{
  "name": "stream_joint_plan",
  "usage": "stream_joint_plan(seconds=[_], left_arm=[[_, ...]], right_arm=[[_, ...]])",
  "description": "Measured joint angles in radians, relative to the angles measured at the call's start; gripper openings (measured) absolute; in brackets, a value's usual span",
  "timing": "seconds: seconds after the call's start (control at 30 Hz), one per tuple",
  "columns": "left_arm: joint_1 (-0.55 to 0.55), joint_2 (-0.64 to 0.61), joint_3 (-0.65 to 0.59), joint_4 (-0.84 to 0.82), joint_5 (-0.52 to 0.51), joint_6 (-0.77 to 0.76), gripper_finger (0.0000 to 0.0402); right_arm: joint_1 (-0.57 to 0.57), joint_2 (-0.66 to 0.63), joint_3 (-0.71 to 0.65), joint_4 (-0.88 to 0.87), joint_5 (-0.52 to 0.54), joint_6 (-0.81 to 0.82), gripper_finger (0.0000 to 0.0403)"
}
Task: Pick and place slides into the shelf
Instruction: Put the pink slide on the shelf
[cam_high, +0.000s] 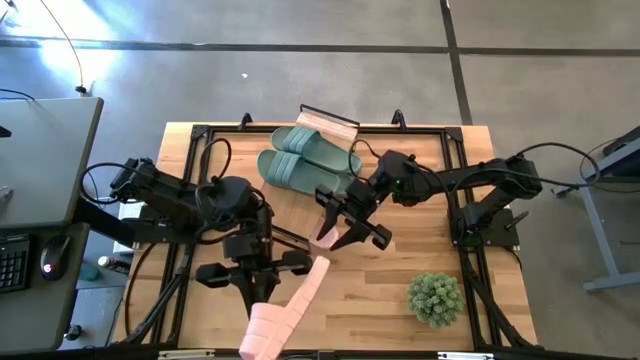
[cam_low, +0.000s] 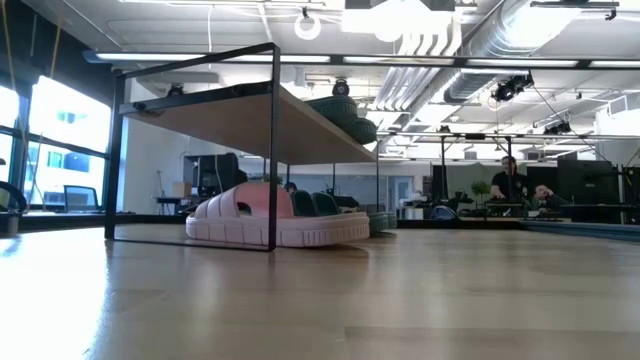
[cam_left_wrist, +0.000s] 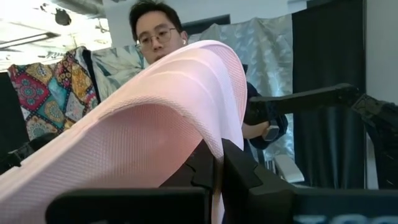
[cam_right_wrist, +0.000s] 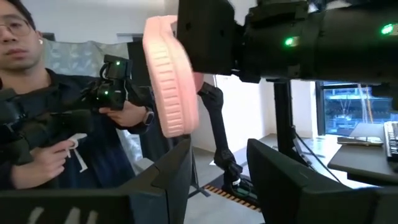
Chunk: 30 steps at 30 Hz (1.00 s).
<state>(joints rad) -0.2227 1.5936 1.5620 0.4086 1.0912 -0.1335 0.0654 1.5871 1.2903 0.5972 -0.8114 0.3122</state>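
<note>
Left gripper (cam_high: 262, 290) clamped on a pale pink slide (cam_high: 283, 312), lifted off the table (cam_high: 380, 320), on the front side of the shelf (cam_high: 330, 124). Right gripper (cam_high: 345, 222) nearer the shelf, fingers apart, holding nothing. Green slides (cam_high: 305, 160) atop the shelf; another pink slide (cam_low: 275, 220) underneath.

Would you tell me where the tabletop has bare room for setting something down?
Bare wood lies between the potted plant and the right gripper. It is crowded around the green slides on the shelf.
</note>
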Motion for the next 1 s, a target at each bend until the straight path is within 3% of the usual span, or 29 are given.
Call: stream_joint_plan(seconds=[0.6, 1.0], left_arm=[[0.051, 0.0, 0.0, -0.07, 0.022, 0.042, 0.0], [0.066, 0.015, -0.002, -0.06, 0.045, 0.059, 0.0]], right_arm=[[0.003, 0.0, 0.0, 0.061, -0.107, 0.053, 0.0146], [0.003, 0.0, 0.0, 0.072, -0.062, 0.044, 0.0146]])
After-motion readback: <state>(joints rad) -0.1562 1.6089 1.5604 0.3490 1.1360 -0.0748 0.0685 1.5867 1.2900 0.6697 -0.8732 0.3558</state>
